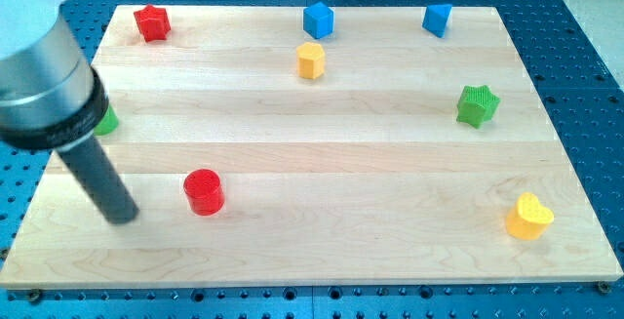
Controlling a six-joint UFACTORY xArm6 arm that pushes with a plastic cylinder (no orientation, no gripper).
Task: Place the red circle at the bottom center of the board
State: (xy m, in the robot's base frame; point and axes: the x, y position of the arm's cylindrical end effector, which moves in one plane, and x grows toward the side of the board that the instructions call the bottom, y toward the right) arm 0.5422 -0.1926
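Observation:
The red circle (204, 191) sits on the wooden board (322, 251) at the lower left of the view. My tip (123, 218) rests on the board to the left of the red circle and slightly below it, a short gap apart, not touching. The rod rises up and left to a large grey cylinder that fills the view's upper left corner.
A red star (151, 22) lies at the top left. A blue cube (318, 19) and a blue block (438, 19) lie along the top. A yellow hexagon (310, 60), a green star (477, 105), a yellow heart (528, 217). A green block (105, 120) is half hidden behind the arm.

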